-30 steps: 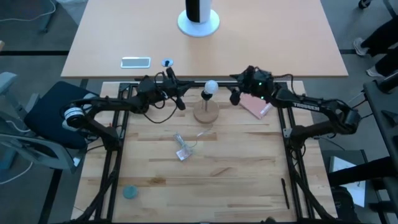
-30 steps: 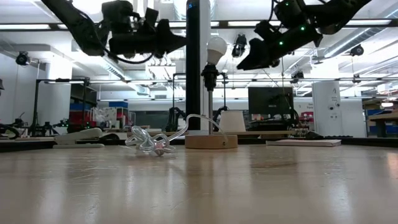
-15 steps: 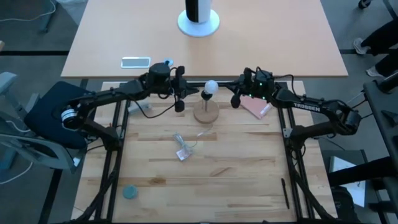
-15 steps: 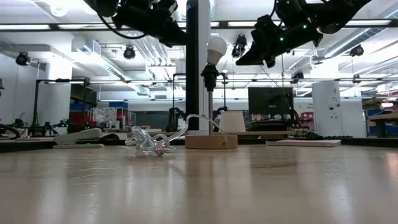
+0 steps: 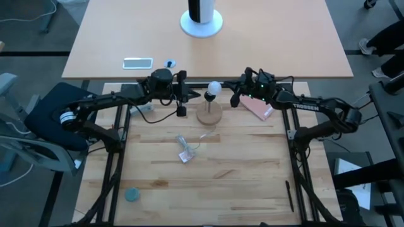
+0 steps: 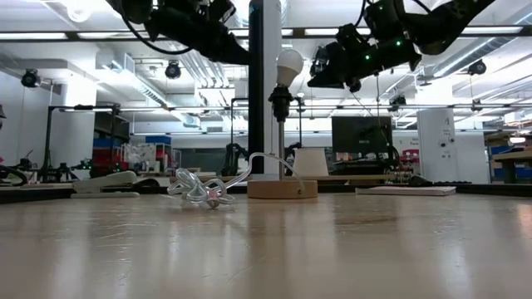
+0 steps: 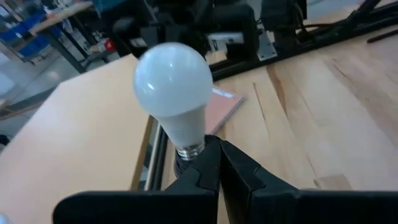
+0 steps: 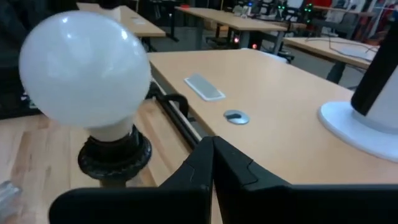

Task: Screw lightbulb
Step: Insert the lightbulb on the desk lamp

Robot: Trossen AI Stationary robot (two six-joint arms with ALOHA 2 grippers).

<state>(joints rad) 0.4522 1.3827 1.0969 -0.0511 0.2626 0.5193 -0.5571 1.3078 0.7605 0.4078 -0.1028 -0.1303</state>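
The frosted white lightbulb (image 5: 214,87) stands upright with its screw base (image 7: 189,148) in the black socket (image 8: 115,152). The socket sits on a thin post above the round wooden stand (image 5: 209,114). My left gripper (image 5: 189,96) hovers shut just left of the bulb at bulb height, pointing at it (image 7: 217,163). My right gripper (image 5: 233,98) hovers shut just right of the bulb (image 8: 84,68), its fingertips (image 8: 211,152) short of the bulb. Neither gripper touches the bulb or the socket.
A bundled clear power cord lies near the stand, toward the table's front. A pink flat pad (image 5: 259,108) lies under my right arm. A teal disc (image 5: 132,194) and a black pen (image 5: 290,195) lie near the front edge. A phone (image 5: 137,62) rests on the far table.
My right gripper has shut on nothing and edged toward the bulb. My left gripper has turned, still shut, beside the bulb. The bulb and stand have stayed put.
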